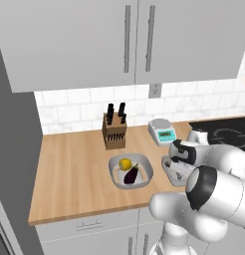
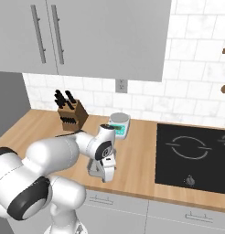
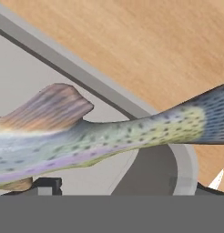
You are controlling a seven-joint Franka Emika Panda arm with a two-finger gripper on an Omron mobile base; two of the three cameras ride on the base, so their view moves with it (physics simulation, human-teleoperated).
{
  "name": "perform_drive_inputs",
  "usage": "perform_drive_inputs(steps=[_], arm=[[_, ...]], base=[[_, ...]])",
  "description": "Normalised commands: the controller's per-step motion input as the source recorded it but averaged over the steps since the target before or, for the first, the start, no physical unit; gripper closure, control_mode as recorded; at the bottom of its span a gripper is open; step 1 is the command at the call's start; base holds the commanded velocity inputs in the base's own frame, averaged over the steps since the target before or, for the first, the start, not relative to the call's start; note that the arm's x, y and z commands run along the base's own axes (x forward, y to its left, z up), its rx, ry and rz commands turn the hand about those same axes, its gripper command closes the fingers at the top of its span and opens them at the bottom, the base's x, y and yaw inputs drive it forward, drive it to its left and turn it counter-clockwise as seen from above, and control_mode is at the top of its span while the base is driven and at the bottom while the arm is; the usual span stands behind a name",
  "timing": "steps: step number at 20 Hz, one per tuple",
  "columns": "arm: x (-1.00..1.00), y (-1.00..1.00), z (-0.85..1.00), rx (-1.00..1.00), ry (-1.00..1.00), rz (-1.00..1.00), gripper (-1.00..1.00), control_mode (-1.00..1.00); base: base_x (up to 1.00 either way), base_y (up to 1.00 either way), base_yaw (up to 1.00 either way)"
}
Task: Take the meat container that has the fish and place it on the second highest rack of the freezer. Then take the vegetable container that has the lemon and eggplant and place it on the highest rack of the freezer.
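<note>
Counter: the long light-wood counter [image 1: 69,174] carries both containers, well apart from the black hob.
Vegetable container: the grey rounded tray with lemon and eggplant [image 1: 130,171] sits just left of the arm, untouched.
Meat container: the shallow grey tray [image 3: 109,98] lies right under the tool.
Fish: the speckled silvery fish [image 3: 109,136] lies lengthwise inside, long axis across the hand view.
Tool: the tool [image 2: 107,170] is down at the tray's rim, fingers spread wide, gripping nothing yet.

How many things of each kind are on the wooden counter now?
Containers: 2, the vegetable container and the meat container
Food items: 3, lemon, eggplant, fish
Knife block: 1
Kitchen scale: 1
Total: 7
</note>
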Motion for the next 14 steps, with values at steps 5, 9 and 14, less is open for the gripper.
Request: perform_drive_inputs(steps=[5, 9, 14], arm=[[0.00, 0.00, 0.00, 0.00, 0.00, 0.00, 1.00, -1.00], [0.00, 0.00, 0.00, 0.00, 0.00, 0.00, 1.00, -1.00], [0.00, 0.00, 0.00, 0.00, 0.00, 0.00, 1.00, -1.00]], base=[[0.00, 0.00, 0.00], [0.00, 0.00, 0.00], [0.00, 0.00, 0.00]])
